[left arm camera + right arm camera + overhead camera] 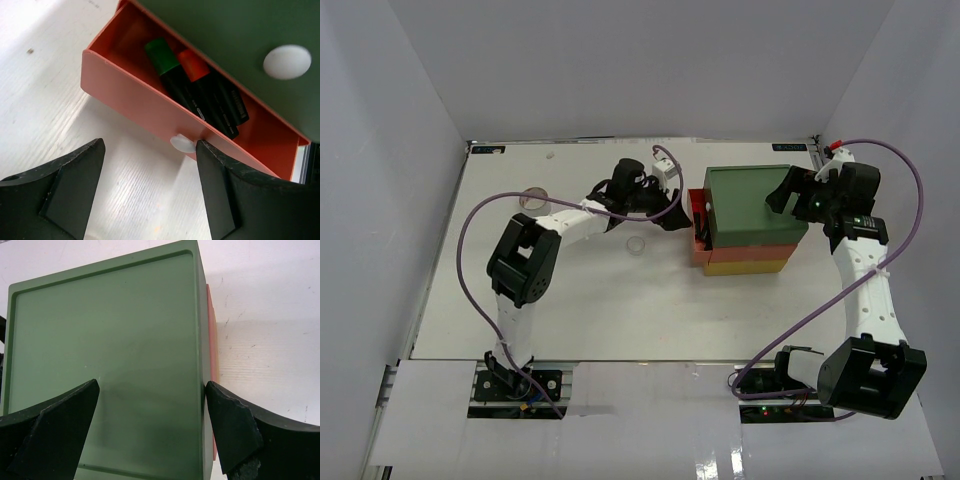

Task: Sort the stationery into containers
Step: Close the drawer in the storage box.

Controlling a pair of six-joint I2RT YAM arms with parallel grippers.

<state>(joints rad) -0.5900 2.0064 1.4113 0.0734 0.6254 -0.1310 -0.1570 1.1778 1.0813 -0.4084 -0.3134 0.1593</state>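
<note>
Two highlighters are being seen lying side by side, the green-capped highlighter [161, 56] and the orange-capped highlighter [193, 65], inside the orange-red middle drawer [135, 102]. This drawer is being shown pulled out toward the left of the drawer stack [752, 205]. The drawer's white knob [182, 143] is being framed by the left gripper [150, 187], whose jaws are being held wide apart and empty over the table [45, 100], with one fingertip against the drawer front.

At the right side of the stack, the dark green top [105, 340] is being straddled by the right gripper [150, 432]. Its fingers [232, 427] are likewise being held wide with nothing clamped, and whether they are touching the stack cannot be told. A small tape roll [636, 244] is being seen on the table near the left gripper, and a second tape roll [534, 198] farther left. The yellow bottom tray [745, 267] is being seen along the stack's near side.
</note>
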